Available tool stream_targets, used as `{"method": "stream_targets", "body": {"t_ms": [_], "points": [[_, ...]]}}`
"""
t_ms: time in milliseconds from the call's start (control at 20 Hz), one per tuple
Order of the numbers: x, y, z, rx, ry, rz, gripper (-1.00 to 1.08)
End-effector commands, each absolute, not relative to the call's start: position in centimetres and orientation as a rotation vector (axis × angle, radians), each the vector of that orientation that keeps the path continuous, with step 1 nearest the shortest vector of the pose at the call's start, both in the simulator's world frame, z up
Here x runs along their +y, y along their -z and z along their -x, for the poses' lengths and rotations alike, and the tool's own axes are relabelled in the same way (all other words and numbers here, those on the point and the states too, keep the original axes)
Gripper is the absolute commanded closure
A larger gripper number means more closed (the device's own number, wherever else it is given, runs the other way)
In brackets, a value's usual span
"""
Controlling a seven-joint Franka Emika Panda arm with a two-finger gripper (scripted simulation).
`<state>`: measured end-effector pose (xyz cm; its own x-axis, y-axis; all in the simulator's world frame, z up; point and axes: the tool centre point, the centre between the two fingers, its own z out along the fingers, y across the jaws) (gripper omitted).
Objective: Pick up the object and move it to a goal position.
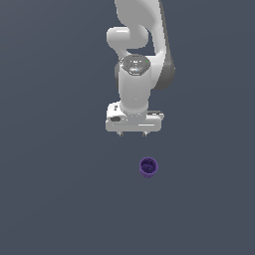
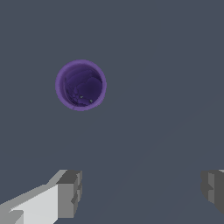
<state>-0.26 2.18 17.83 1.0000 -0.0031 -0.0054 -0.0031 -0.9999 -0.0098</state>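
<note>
Purple and glossy-dark, the small cup-like cylinder with a hollow top (image 1: 148,167) stands upright on the flat slate-grey floor (image 1: 50,199) in the exterior view, clear of the white Panda gripper (image 1: 132,133) and touching nothing else. It sits beyond the fingertips and a little toward the exterior view's right of them, not between them. The two short grey fingertips (image 1: 119,133) poke out well apart beneath the boxy white hand, so the jaws stand open and empty. The arm's smooth white shells and dark joint bands rise behind.

In the wrist view, the cup (image 2: 81,85) shows as a round ring with a thin lighter purple rim around a darker, mottled hollow. Both grey, blocky finger pads (image 2: 70,193) sit at the frame's edge, spread wide, with bare floor (image 2: 144,131) between them; the cup lies ahead of the gap and offset toward one finger, apart from both.

By its look, the cup should be light and rigid, with a smooth curved wall that may slip or roll out of flat pads. Much narrower than the open span, it is probably best taken across its outer wall, at mid-height, with the fingers centred on its axis so it does not tip.
</note>
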Motion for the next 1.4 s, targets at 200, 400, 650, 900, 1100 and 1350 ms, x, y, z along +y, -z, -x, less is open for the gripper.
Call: {"method": "stream_targets", "body": {"t_ms": [200, 400, 650, 900, 1100, 1350], "points": [[3.0, -17.5, 0.4, 0.007, -0.023, 3.127, -0.2], [3.5, -17.3, 0.6, 0.001, -0.032, 3.125, -0.2], [3.5, -17.0, 0.3, 0.032, -0.038, 3.117, -0.2], [3.7, -16.3, -0.7, 0.12, -0.059, 3.091, -0.2], [3.9, -15.4, -1.9, 0.231, -0.087, 3.053, -0.2], [4.3, -13.6, -3.8, 0.412, -0.139, 2.976, -0.2]]}}
